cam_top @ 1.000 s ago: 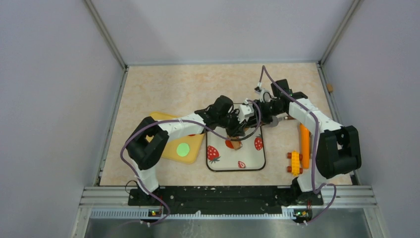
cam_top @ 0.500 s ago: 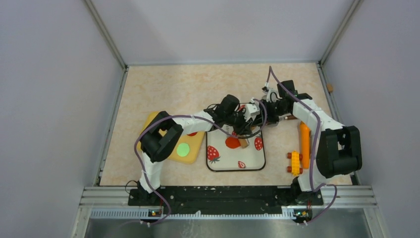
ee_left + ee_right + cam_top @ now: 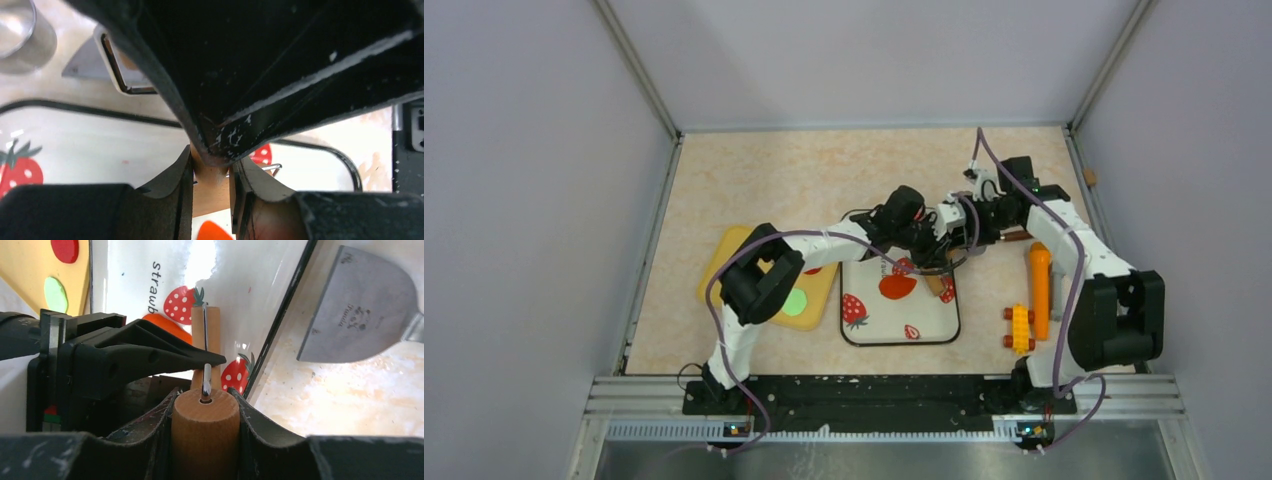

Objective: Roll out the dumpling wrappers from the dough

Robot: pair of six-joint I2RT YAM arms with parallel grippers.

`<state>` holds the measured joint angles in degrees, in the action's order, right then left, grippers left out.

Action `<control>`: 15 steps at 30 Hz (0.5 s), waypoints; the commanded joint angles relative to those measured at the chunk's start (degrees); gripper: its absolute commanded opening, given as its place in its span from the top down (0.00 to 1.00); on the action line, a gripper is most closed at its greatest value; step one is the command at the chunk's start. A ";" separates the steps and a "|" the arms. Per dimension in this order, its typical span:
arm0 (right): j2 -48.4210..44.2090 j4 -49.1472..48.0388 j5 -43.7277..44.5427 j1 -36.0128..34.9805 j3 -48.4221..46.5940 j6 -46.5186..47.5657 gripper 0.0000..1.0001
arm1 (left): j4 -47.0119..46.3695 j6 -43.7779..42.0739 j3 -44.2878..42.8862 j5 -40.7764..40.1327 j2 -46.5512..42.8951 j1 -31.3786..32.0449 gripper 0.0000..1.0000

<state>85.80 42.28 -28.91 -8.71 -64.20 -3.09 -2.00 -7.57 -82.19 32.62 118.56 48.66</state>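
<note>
The dough point(image 3: 896, 286) is a flat orange-red blob on the strawberry mat point(image 3: 879, 325); its edge shows in the left wrist view point(image 3: 216, 232) and the right wrist view point(image 3: 165, 324). My left gripper point(image 3: 931, 258) point(image 3: 212, 165) is shut on the small wooden roller point(image 3: 939, 285) point(image 3: 214, 187), just right of the dough. My right gripper point(image 3: 980, 222) point(image 3: 206, 399) is shut on the roller's wooden handle point(image 3: 205, 435). A green wrapper point(image 3: 795, 302) point(image 3: 56, 294) and a red wrapper point(image 3: 65, 249) lie on the yellow board point(image 3: 729, 262).
A metal scraper point(image 3: 360, 310) lies off the mat's far right corner. A metal ring cutter point(image 3: 20, 30) stands beside it. An orange cylinder point(image 3: 1039, 290) and a yellow toothed roller point(image 3: 1021, 328) lie right of the mat. Walls enclose the table.
Both grippers have carried the roller to the right across the mat. The roller has come off the dough, which now lies uncovered to its left.
</note>
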 commanded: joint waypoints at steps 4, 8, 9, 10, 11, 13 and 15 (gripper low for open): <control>-8.50 3.31 -6.65 -2.58 -2.64 0.25 1.00 | 6.02 1.20 -1.76 -2.33 -8.28 -0.13 1.00; -6.81 -0.16 -7.05 -6.31 -0.96 -0.54 1.00 | 7.18 -0.38 3.69 -3.05 -11.36 -0.40 1.00; -6.13 -1.31 -7.31 -6.96 -0.70 -0.37 1.00 | 7.18 -0.58 4.79 -3.45 -11.63 -0.60 1.00; -5.40 -2.51 -7.71 -7.40 -0.38 -0.34 1.00 | 7.19 -0.85 5.83 -3.97 -11.82 -0.79 1.00; -4.59 -4.18 -7.96 -7.63 -0.19 -0.51 1.00 | 7.04 -1.06 6.67 -4.68 -11.94 -1.04 1.00; -2.62 -5.91 -8.18 -7.94 -0.05 -1.04 1.00 | 6.27 -1.68 8.25 -5.96 -11.91 -1.48 1.00; -0.96 -7.54 -8.20 -8.15 0.17 -1.40 1.00 | 5.96 -2.01 9.29 -7.02 -11.44 -1.97 1.00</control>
<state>82.63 39.81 -32.97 -15.05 -64.49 -4.29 4.56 -8.54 -75.40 29.89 107.85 47.86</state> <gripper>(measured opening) 0.339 0.296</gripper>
